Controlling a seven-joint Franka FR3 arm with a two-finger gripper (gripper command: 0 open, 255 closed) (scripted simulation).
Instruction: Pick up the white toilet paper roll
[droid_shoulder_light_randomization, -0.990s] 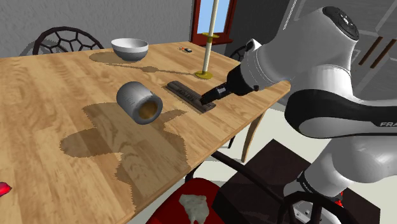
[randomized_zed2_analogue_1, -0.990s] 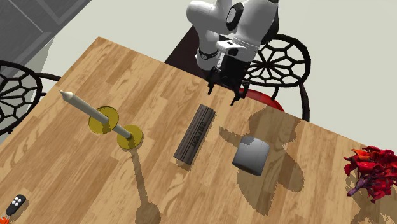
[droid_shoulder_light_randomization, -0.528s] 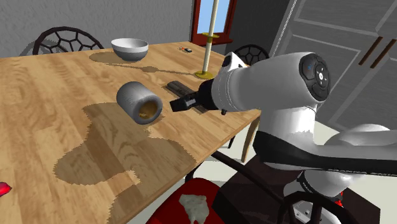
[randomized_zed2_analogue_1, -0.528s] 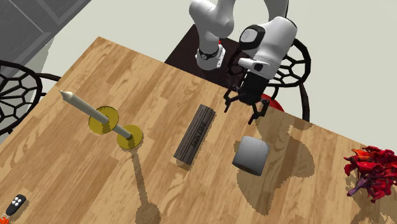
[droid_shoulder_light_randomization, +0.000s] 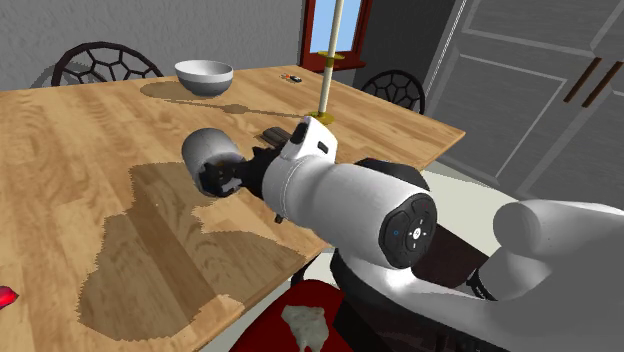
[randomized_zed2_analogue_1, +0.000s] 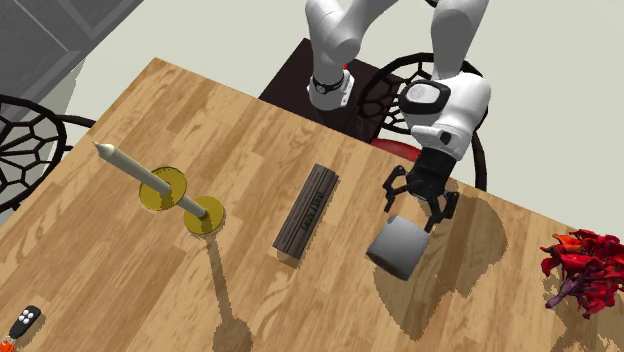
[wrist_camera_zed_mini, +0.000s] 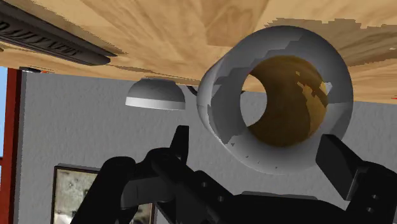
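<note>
Hand: I see the hand (randomized_zed2_analogue_1: 416, 214) open, its fingers (wrist_camera_zed_mini: 180, 145) spread wide and level with the roll's open end. I cannot tell whether they touch it.
Roll: the roll (randomized_zed2_analogue_1: 397, 247) looks grey to me, with a brown core. It lies on its side on the counter (randomized_zed2_analogue_1: 200, 110), and its bore faces the wrist camera.
Roll's place: in the second exterior view I put it at 3 o'clock from the bar (randomized_zed2_analogue_1: 307, 212), near the counter's edge, with the hand at 1 o'clock from it, just beside.
Bar: dark and long, it lies flat between the candle and the roll.
Candle: the candle (randomized_zed2_analogue_1: 155, 182) stands on a yellow base at 9 o'clock from the bar.
Remote: a small remote (randomized_zed2_analogue_1: 25, 320) sits at 7 o'clock from the candle, well apart.
Bowl: in the shoulder view I find a white bowl (droid_shoulder_light_randomization: 204, 76) at 12 o'clock from the roll, near the far edge.
Leaves: red leaves (randomized_zed2_analogue_1: 580, 270) lie at 3 o'clock from the roll.
Arm: its shadow lies dark across the wood around the roll.
</note>
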